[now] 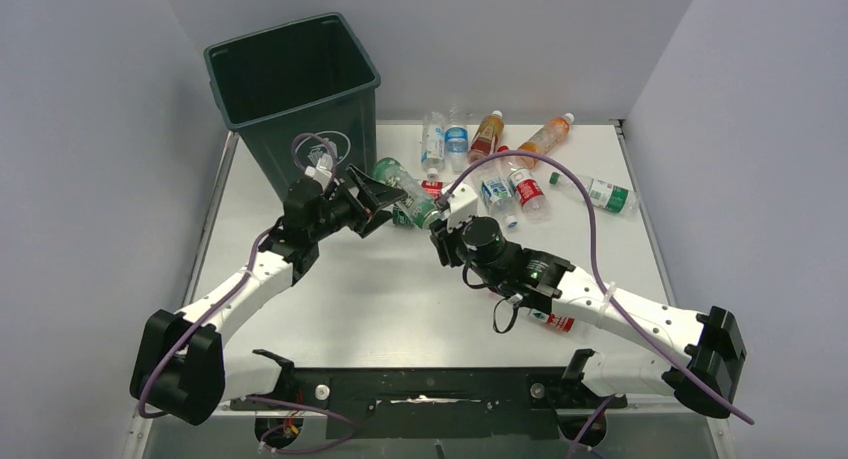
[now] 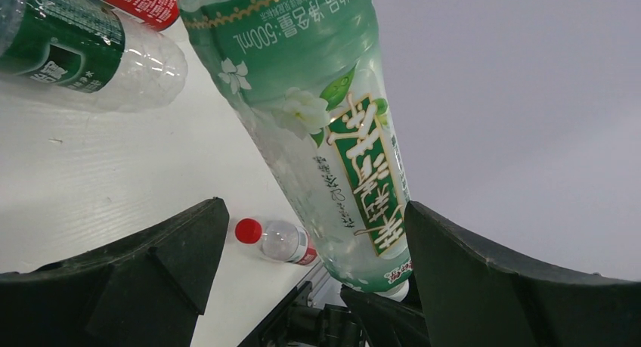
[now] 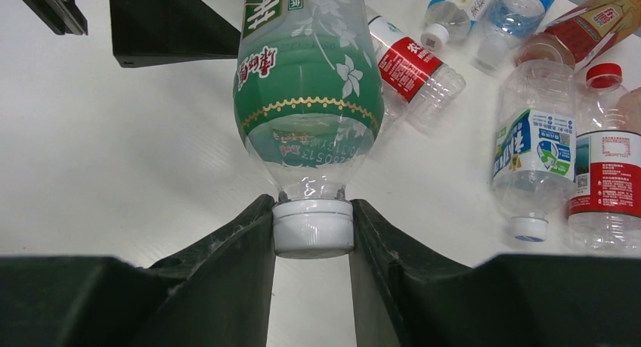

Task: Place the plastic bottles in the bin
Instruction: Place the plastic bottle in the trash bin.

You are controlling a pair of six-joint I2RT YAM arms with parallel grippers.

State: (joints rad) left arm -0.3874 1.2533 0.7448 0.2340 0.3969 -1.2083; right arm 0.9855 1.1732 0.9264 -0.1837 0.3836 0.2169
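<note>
A clear bottle with a green label (image 1: 405, 191) hangs above the table in front of the bin (image 1: 295, 94). My right gripper (image 3: 312, 226) is shut on its white cap (image 3: 313, 227), also seen from above (image 1: 438, 222). My left gripper (image 2: 314, 211) is open with the bottle's body (image 2: 325, 120) just beyond its fingertips. The body lies close against one finger (image 2: 484, 271) and well apart from the other (image 2: 151, 264). From above, the left gripper (image 1: 388, 204) sits just right of the bin's front.
Several more plastic bottles (image 1: 490, 134) lie at the back of the table, right of the bin, some close beside the held one (image 3: 537, 150). A red-capped bottle (image 1: 555, 322) lies under my right forearm. Grey walls enclose the table.
</note>
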